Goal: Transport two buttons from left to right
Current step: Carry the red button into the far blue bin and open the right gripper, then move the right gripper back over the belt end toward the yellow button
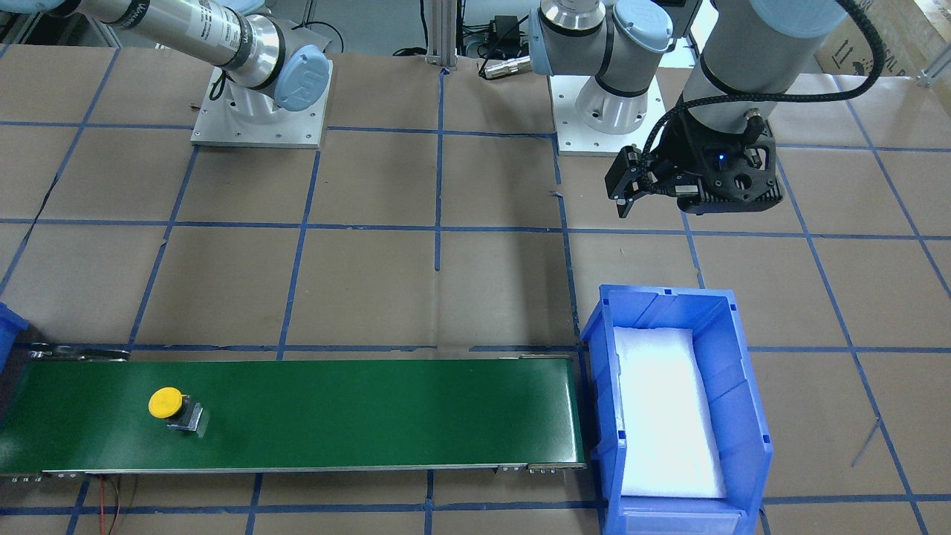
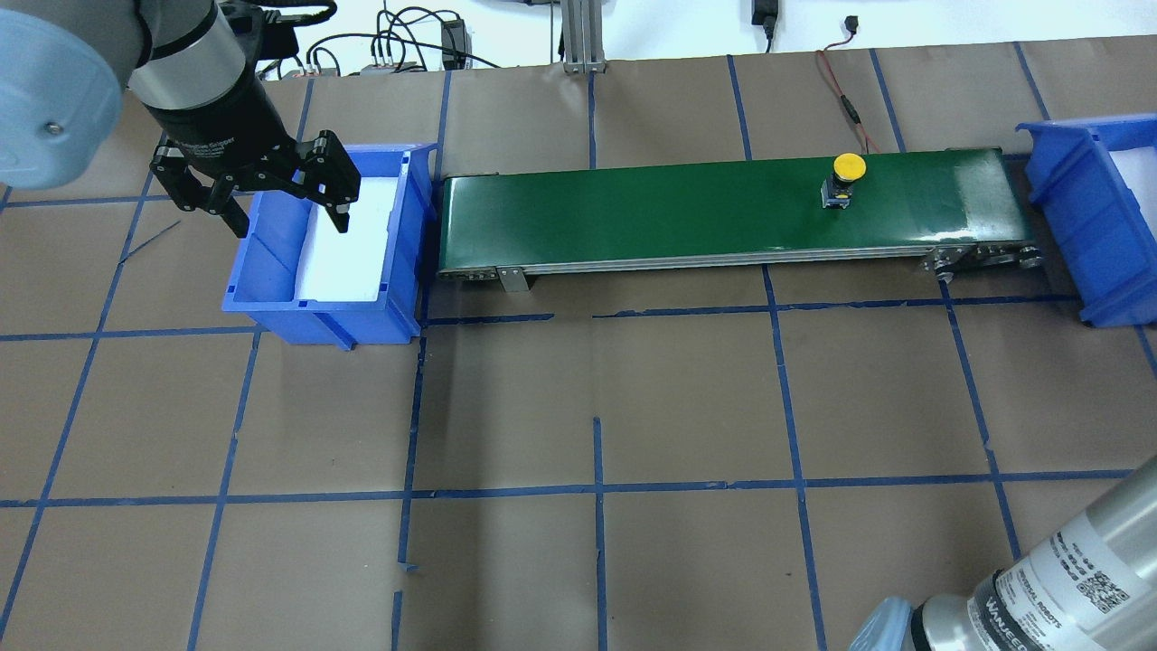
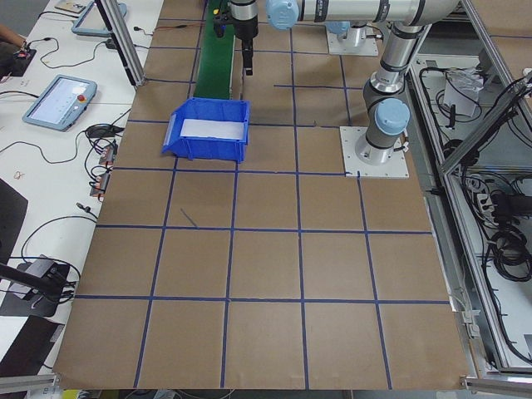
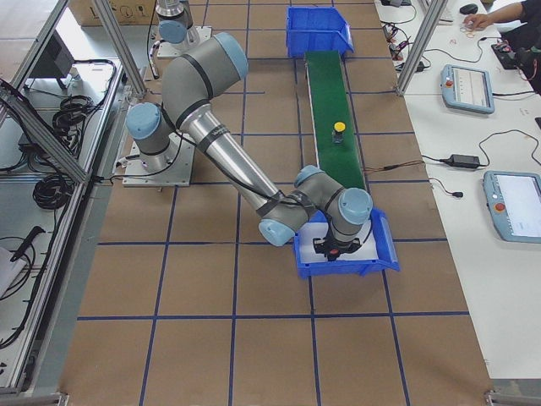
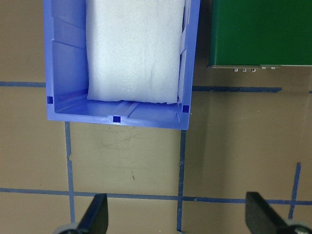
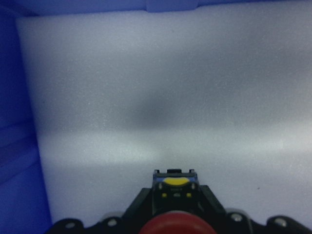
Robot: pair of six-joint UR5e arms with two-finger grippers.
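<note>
The yellow-capped button [image 2: 848, 168] stands on the green conveyor belt [image 2: 678, 212] near its right end; it also shows in the front view [image 1: 166, 403]. The red-capped button [image 6: 173, 225] sits between my right gripper's [image 6: 174, 197] fingers, just above white foam inside the right blue bin [image 4: 382, 250]. My right gripper is opening around it. My left gripper [image 2: 291, 224] is open and empty, hovering over the near end of the left blue bin [image 2: 316, 318]. The left wrist view shows its spread fingertips [image 5: 100, 207] and only white foam in that bin [image 5: 117, 118].
The conveyor runs between the two blue bins. The right bin [image 2: 1080, 194] stands at the belt's right end. Brown paper with blue tape lines covers the table [image 2: 597, 407]. Cables and tablets lie beyond the far edge [image 4: 469, 85].
</note>
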